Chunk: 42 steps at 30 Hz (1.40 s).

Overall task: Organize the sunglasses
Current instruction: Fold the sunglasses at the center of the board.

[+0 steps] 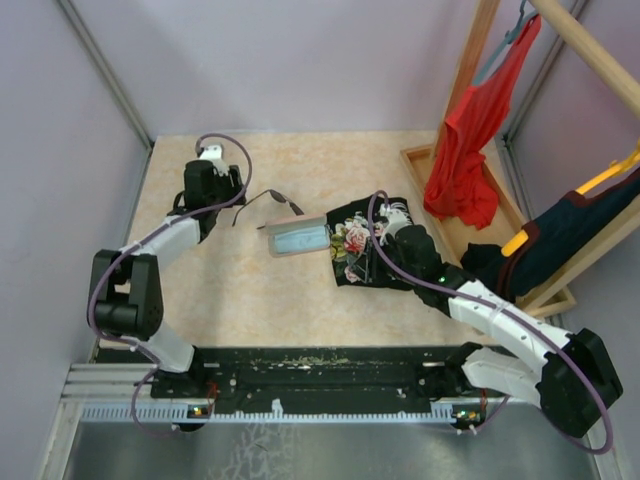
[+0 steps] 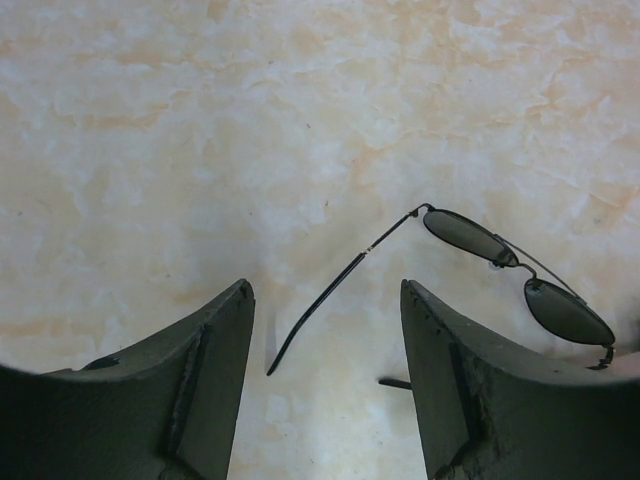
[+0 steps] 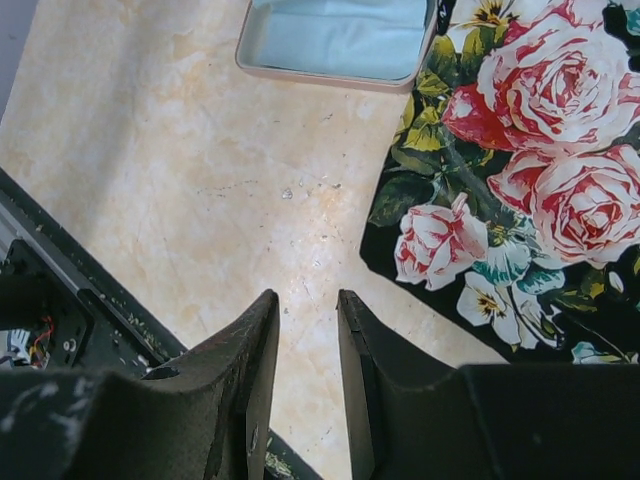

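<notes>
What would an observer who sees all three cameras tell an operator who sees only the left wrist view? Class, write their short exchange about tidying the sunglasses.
Operator: I see the sunglasses lying unfolded on the table, one arm between the open fingers of my left gripper. Where is the case?
Observer: The case lies on the table to their right, a little nearer the arm bases.
Operator: Is it shut?
Observer: No, it lies open, with something light blue inside.
Operator: Where is the right gripper?
Observer: The right gripper hovers with its jaws narrowly apart and holding nothing, by the edge of a floral cloth beside the case.
</notes>
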### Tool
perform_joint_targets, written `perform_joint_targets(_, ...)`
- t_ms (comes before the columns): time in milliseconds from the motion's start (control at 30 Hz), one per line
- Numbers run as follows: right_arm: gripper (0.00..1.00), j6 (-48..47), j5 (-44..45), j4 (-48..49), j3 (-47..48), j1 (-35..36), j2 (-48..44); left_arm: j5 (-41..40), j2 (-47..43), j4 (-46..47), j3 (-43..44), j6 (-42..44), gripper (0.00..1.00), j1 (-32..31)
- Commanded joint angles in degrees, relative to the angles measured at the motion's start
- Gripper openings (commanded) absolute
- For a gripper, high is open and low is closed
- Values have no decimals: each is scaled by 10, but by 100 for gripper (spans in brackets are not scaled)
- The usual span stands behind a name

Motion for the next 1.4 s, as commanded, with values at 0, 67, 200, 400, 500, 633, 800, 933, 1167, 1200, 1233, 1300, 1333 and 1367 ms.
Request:
perform_joint_targets(0, 31, -4, -1, 9, -1, 4, -13, 73, 36, 57, 7, 32, 67, 10)
perform_joint_targets(67, 32, -2, -6, 13, -2, 3, -8, 78, 55, 65, 5, 37, 67, 12)
perform_joint_targets(200, 32, -2, -12, 19, -2, 4, 2, 97, 85, 89, 3, 41, 67, 22)
perform_joint_targets(400, 32, -1, -14, 25, -5, 4, 12, 119, 133, 89, 31, 49, 66, 32)
perform_joint_targets(500, 32, -1, -13, 27, -4, 3, 14, 132, 150, 83, 45, 53, 65, 35)
perform_joint_targets(633, 32, -1, -17, 31, -1, 4, 23, 151, 169, 79, 57, 59, 63, 36)
perform_joint_targets(800, 32, 0, -22, 36, 0, 3, 31, 157, 185, 49, 79, 64, 54, 35)
perform_joint_targets(933, 32, 0, -24, 36, 2, 3, 32, 173, 192, 26, 93, 66, 48, 36)
perform_joint_targets(1167, 32, -1, -26, 29, 5, 3, 27, 182, 201, -13, 106, 69, 52, 36)
perform_joint_targets(1200, 32, -1, -26, 27, 6, 3, 27, 179, 204, -21, 110, 69, 50, 36)
perform_joint_targets(1233, 32, -1, -26, 27, 6, 4, 26, 177, 208, -31, 115, 69, 49, 36)
perform_joint_targets(1300, 32, -1, -27, 27, 7, 4, 25, 178, 218, -53, 130, 69, 46, 36)
perform_joint_targets(1333, 32, -1, -27, 27, 7, 4, 24, 178, 223, -61, 138, 69, 44, 36)
perform_joint_targets(1367, 32, -1, -27, 27, 8, 3, 24, 179, 225, -66, 141, 68, 40, 36)
